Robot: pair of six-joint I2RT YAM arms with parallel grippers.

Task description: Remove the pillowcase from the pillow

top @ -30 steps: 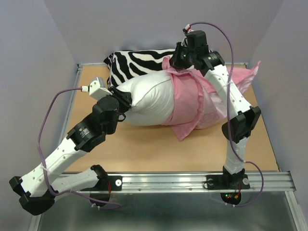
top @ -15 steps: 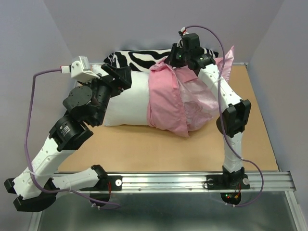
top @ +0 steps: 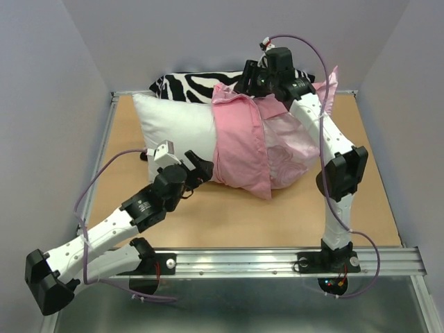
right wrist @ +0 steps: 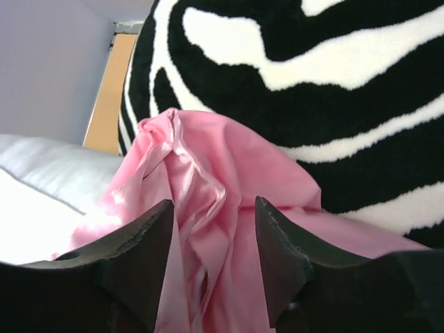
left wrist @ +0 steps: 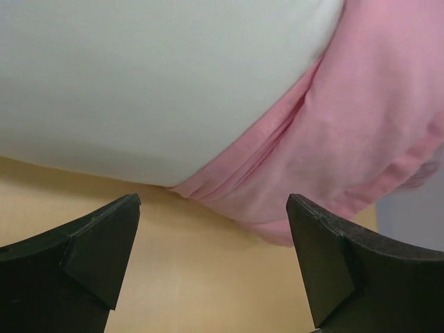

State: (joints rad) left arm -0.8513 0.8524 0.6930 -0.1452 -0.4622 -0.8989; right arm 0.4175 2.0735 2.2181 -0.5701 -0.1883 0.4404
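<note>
Overhead and wrist views of a plump white rectangular pillow lying across the far half of the tan wooden tabletop, with a black-and-white zebra-striped cushion just behind it. We see the shiny pink satin pillowcase gathered over the pillow's right half, its bunched open hem running front to back across the middle, while the left half is bare. The left fingers sit low at the pillow's near edge, just beside the hem. They are spread wide and hold nothing. In the left wrist view, the line where white pillow meets pink hem lies ahead of the gap between the two tips, apart from both. The right fingers reach the pillowcase's far top edge, next to the zebra cushion. They stand partly apart, and in the right wrist view a crumpled ridge of pink satin rises in the gap between them, with no clear pinch on it.
</note>
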